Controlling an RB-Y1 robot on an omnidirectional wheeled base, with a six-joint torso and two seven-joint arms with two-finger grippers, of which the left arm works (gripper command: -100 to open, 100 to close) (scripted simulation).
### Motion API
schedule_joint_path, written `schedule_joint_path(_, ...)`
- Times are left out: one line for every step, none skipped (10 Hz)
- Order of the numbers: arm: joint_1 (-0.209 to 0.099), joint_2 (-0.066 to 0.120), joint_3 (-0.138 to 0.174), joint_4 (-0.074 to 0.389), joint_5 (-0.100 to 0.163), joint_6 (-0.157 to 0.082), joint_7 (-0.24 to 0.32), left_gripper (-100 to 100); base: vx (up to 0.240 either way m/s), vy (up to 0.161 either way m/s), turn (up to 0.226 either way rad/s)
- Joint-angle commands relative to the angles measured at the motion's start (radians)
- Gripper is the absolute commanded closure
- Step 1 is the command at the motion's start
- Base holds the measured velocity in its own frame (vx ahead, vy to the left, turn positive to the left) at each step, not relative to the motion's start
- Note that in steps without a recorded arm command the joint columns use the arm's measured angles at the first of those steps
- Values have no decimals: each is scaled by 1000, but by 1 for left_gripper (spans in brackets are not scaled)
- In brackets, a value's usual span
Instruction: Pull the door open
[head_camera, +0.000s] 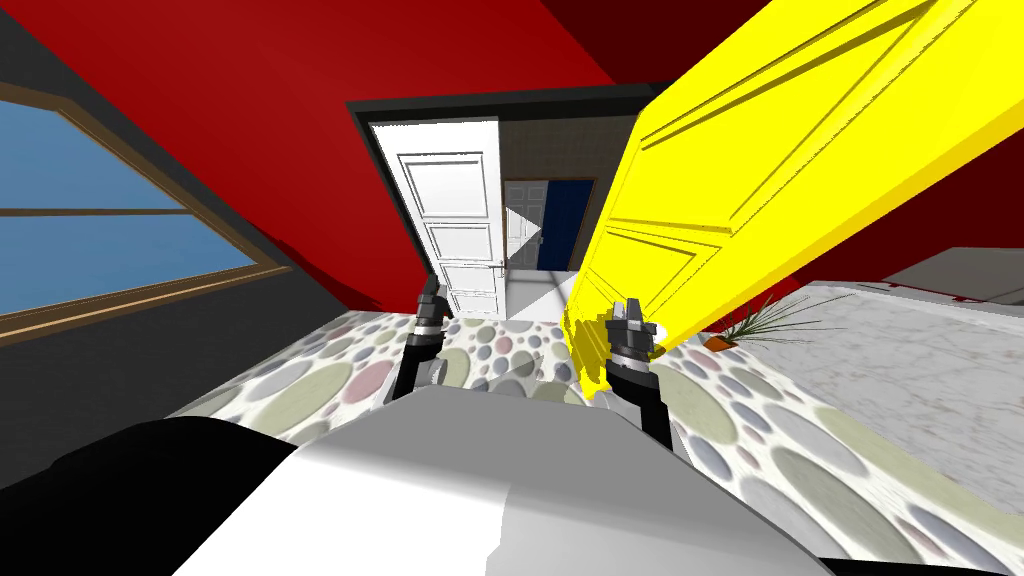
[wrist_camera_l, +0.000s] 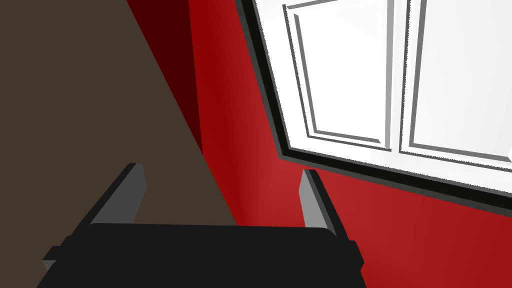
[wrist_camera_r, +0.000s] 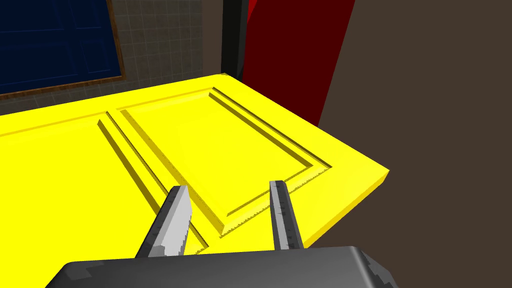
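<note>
Two doors stand at the dark-framed doorway: a white door on the robot's left, and a yellow door on its right, which is swung well out from the frame toward the robot. The right gripper is up against the yellow door's lower part. Its fingers are apart, with a narrower gap than the left's, and lie over a sunken panel near the door's edge; nothing shows clamped between them. Whether they touch the face cannot be told. The left gripper hangs by the white door, fingers wide apart and holding nothing. The pull looks nearly done. The next move is probably a short further draw backward, or letting go and clearing the door.
</note>
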Motion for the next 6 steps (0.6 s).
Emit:
schedule_joint_path(-18,9,3,33,6,5,7,-100,118,11,-14)
schedule_joint_path(-28,13,4,53,9,7,10,-100,91,8,-14)
schedule_joint_path(-39,18,5,73,12,9,14,-100,94,6,-14)
schedule_joint_path(-50,23,6,95,16,10,17,-100,89,-3,-19)
schedule_joint_path(-62,28,8,118,19,12,21,-100,81,0,-18)
schedule_joint_path(-74,33,9,142,23,14,25,-100,84,-1,-19)
